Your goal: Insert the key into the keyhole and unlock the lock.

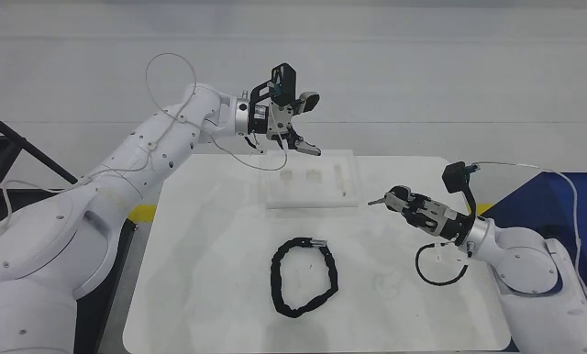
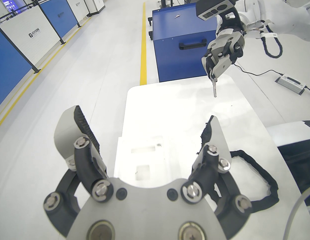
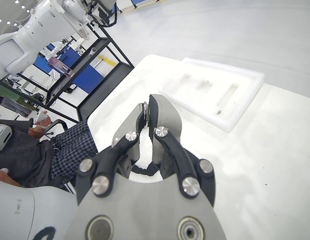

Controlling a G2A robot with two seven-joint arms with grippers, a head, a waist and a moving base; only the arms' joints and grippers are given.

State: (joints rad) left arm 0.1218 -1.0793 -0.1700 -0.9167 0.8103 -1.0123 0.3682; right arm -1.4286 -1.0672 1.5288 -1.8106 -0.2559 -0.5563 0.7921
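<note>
A black chain lock [image 1: 304, 277] lies looped on the white table [image 1: 211, 262], its metal end [image 1: 316, 245] at the back of the loop. My right gripper [image 1: 389, 200] hovers over the table's right part, shut on a small silver key [image 1: 375, 204] whose blade points toward the left arm. The right wrist view shows the key's head [image 3: 145, 111] pinched between the pads. My left gripper [image 1: 310, 125] stands open and holds nothing, above the table's back edge. From the left wrist view its gripper [image 2: 144, 118] faces the right gripper [image 2: 216, 72], the key [image 2: 214, 89] and part of the lock [image 2: 262, 178].
A white foam tray [image 1: 312, 200] with shallow cut-outs sits at the back middle of the table, seen too as the tray [image 3: 240, 93] and the tray [image 2: 124, 156]. A blue cabinet [image 2: 180, 58] stands beyond the table's far end. A black cable loop [image 1: 438, 271] hangs by the right wrist.
</note>
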